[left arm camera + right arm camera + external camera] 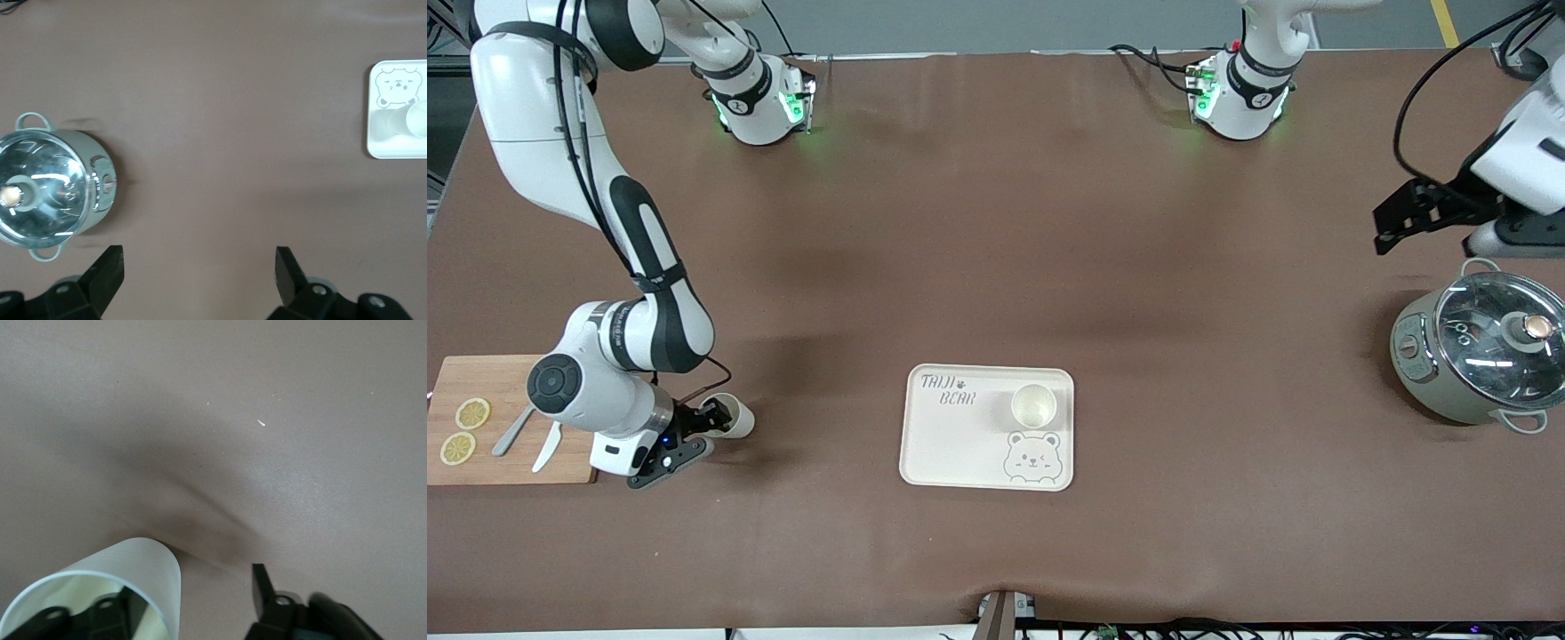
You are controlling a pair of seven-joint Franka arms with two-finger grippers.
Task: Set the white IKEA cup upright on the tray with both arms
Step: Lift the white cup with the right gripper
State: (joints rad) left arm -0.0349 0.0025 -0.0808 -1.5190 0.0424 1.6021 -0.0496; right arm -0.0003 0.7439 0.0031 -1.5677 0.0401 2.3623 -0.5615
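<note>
Right gripper [713,418] by the board [507,418] closing on cup [734,416] rim — lift slowly, stand upright on tray [951,444], beside the 1 already there. Left gripper [1423,212] moving wide open, high up beside the pot [1476,356].

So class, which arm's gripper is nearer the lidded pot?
Left. The left gripper hangs high up beside the pot, fingers open. The right gripper is at the right arm's end, at an upright cup.

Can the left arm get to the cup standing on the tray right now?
Probably yes: the left gripper hangs open near the pot, and only bare tablecloth shows between it and the tray holding the upright cup.
</note>
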